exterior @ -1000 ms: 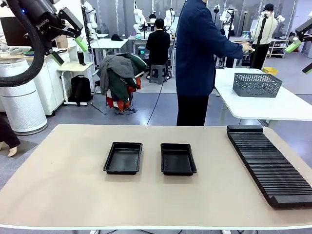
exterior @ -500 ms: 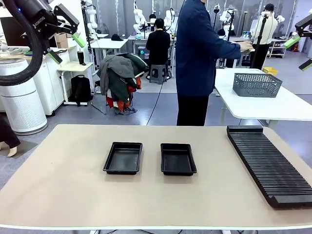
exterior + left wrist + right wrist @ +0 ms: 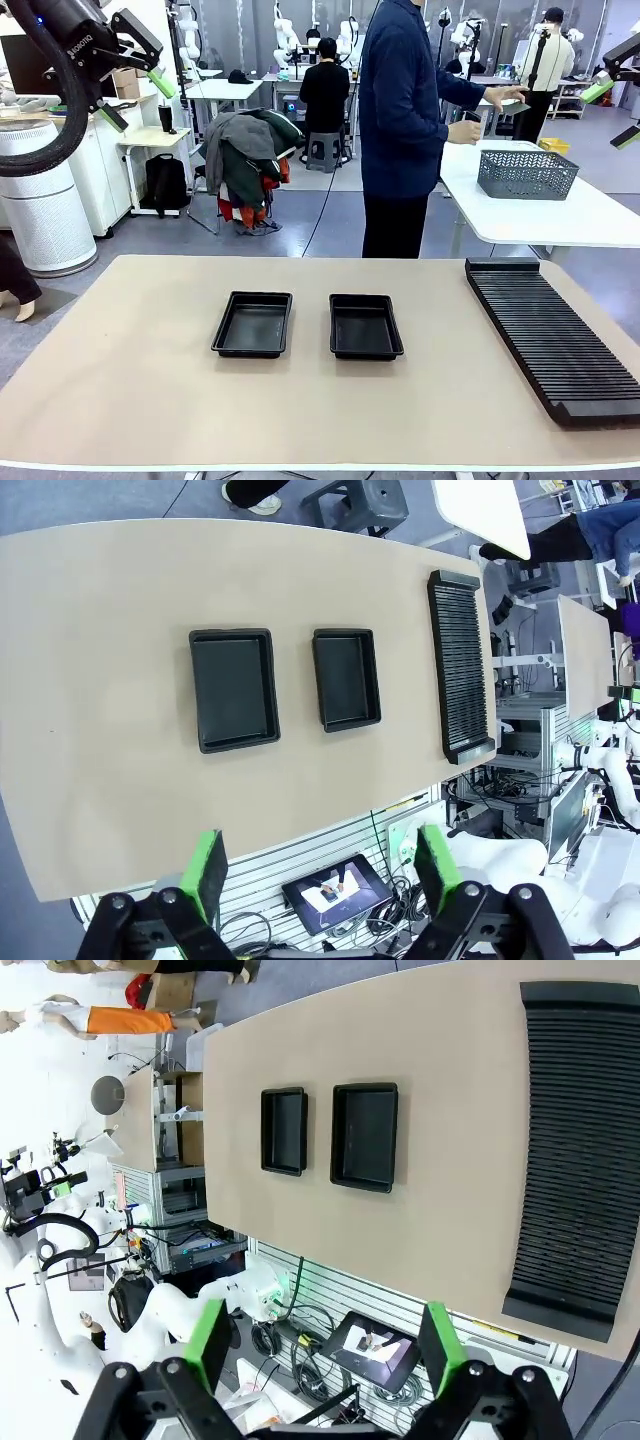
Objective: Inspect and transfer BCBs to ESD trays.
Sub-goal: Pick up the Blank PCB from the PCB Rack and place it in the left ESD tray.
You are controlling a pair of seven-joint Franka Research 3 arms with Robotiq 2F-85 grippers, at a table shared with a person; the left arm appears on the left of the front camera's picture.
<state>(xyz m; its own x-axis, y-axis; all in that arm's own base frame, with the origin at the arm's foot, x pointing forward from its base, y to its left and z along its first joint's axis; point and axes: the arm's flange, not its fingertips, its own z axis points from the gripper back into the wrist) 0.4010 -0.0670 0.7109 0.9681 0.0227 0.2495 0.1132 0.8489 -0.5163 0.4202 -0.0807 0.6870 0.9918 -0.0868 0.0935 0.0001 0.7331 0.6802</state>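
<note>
Matt beige table (image 3: 130, 400), black plastic trays (image 3: 252, 326) — faintly glossy, ribbed black rack (image 3: 560, 345)

Beige table (image 3: 130, 400), left tray (image 3: 253, 324), right tray (image 3: 365, 327), seemingly ribbed rack (image 3: 550, 340)

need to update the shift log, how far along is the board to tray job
Nothing looks done: the left tray and right tray both lie bare on the table, and the rack holds no boards. Nothing is in hand: the left pincer and right pincer hang open, high above the table, while the person stands turned toward the basket. All the inspecting and transferring is left.
</note>
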